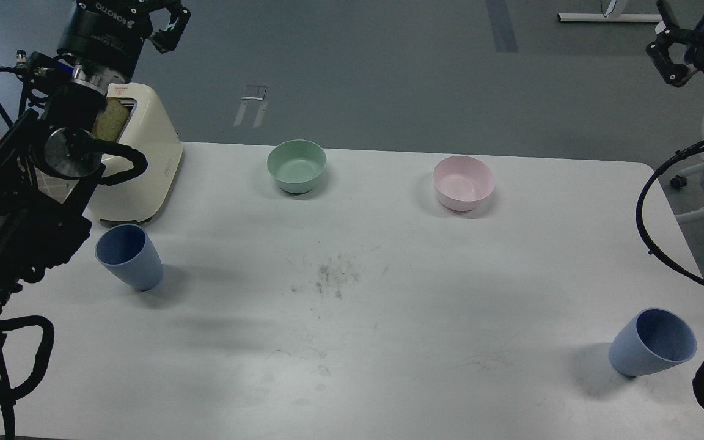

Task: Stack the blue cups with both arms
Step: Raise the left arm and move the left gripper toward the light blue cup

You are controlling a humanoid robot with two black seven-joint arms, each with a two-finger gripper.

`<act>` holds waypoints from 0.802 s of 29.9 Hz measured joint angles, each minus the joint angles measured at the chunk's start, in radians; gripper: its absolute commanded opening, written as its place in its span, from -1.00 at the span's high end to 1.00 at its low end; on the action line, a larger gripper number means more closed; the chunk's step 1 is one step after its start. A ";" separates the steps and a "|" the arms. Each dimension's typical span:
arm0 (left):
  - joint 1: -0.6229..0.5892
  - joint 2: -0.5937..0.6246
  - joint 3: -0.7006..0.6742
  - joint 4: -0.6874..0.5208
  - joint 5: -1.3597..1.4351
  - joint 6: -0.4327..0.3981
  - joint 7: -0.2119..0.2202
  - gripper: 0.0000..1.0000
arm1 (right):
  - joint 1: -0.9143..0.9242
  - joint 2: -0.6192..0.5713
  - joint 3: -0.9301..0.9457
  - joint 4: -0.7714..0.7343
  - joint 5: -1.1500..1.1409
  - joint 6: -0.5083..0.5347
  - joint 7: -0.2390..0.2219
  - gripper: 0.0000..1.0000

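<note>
Two blue cups stand upright and far apart on the white table (pixel 388 342). One blue cup (pixel 129 256) is at the left, just in front of the toaster, and the other blue cup (pixel 652 343) is near the front right corner. My left gripper (pixel 170 27) is raised at the top left, above and behind the toaster, well away from the left cup; its fingers are apart and hold nothing. My right gripper (pixel 668 52) hangs high at the top right, off the table's far right edge, also open and empty, far from the right cup.
A cream toaster (pixel 144 171) with a slice of bread in it stands at the back left under my left arm. A mint-green bowl (pixel 296 165) and a pink bowl (pixel 463 182) sit along the back. Scuffs (pixel 330 276) mark the middle. Chair legs (pixel 703 211) show beyond the right edge.
</note>
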 measured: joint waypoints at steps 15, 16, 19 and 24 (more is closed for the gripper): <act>-0.009 0.003 0.009 0.005 0.000 0.008 0.003 -0.95 | -0.005 0.001 -0.003 -0.004 0.000 0.000 0.000 -1.00; -0.010 0.003 0.011 0.005 0.000 0.008 0.004 -0.95 | -0.005 0.001 -0.003 -0.005 0.000 0.000 0.000 -1.00; -0.012 0.000 0.013 0.009 0.002 0.008 0.004 -0.95 | -0.006 0.006 -0.003 -0.003 0.002 0.000 0.000 -1.00; -0.012 0.000 0.012 0.014 0.003 0.004 0.004 -0.95 | -0.011 0.010 -0.003 0.005 0.005 0.000 0.001 -1.00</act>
